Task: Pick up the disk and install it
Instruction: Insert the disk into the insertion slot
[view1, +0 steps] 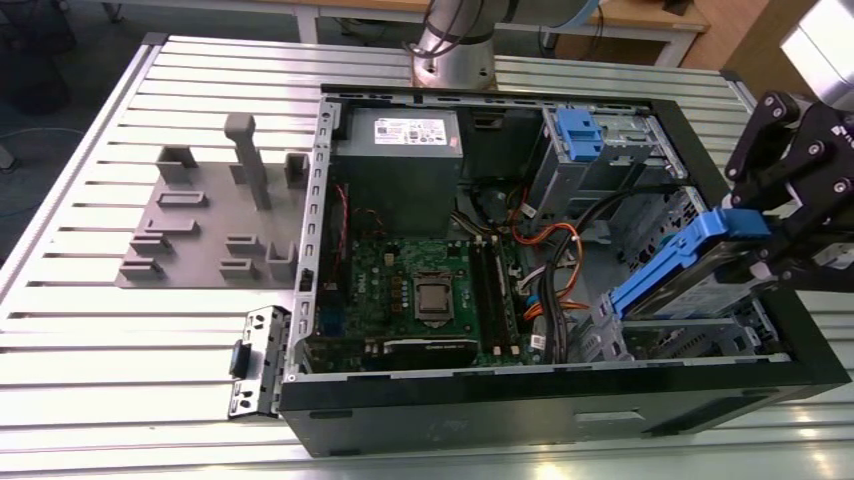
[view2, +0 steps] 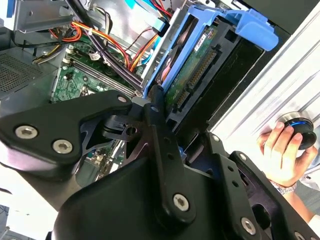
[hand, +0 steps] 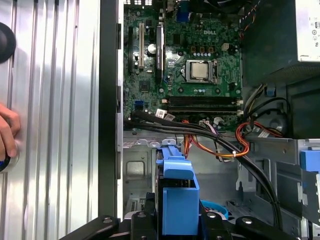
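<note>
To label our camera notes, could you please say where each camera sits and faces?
Exterior view: high off the arm, looking down on the open black computer case on a slatted metal table; shows the arm's base and black pincer gripping the silver disk in blue carrier rails.
First wrist view: at the wrist, facing past the pincer and disk to the green motherboard.
Second wrist view: at the wrist, facing across the pincer's links to the disk's connector edge.
Shared: both wrist views show a person's hand.

Silver disk (view1: 683, 288) in blue carrier rails, tilted steeply, aloft over the open computer case (view1: 561, 425)
</note>
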